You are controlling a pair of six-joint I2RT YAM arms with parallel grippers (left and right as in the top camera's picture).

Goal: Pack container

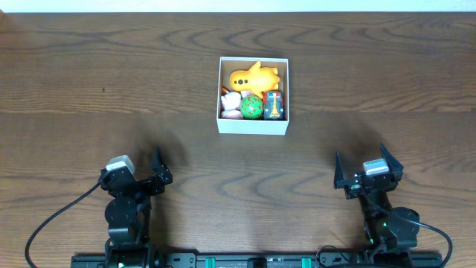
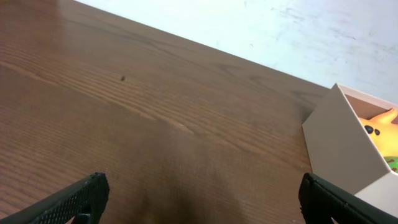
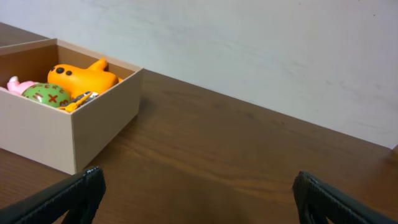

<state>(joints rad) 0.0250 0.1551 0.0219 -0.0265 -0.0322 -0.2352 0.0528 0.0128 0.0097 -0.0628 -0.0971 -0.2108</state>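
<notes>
Sitting on the far middle of the wooden table (image 1: 89,89), the container (image 1: 253,125) is resting square to the table edge, its thin white walls enclosing a brown inside. Four small toys are lying in it: an orange-yellow animal figure (image 1: 253,77) is filling the far half, while a pink toy (image 1: 230,102), a green ball (image 1: 251,106) with red marks and a red and blue toy car (image 1: 274,106) are crowding side by side along the near wall. The left gripper (image 1: 134,170) is waiting near the front edge of the table, to the left of the container and well apart from it; its jaws are standing wide apart and gripping nothing. In its wrist view the two dark fingers (image 2: 81,196) are showing only at the lower corners, with bare wood between them and a corner of the container (image 2: 339,146) appearing at the right. The right gripper (image 1: 364,167) is mirroring this on the right side, also near the front edge and well clear of the container, its jaws spread wide and carrying nothing. Its wrist camera is showing the container (image 3: 102,121) off to the left, with the toys peeking over the rim.
</notes>
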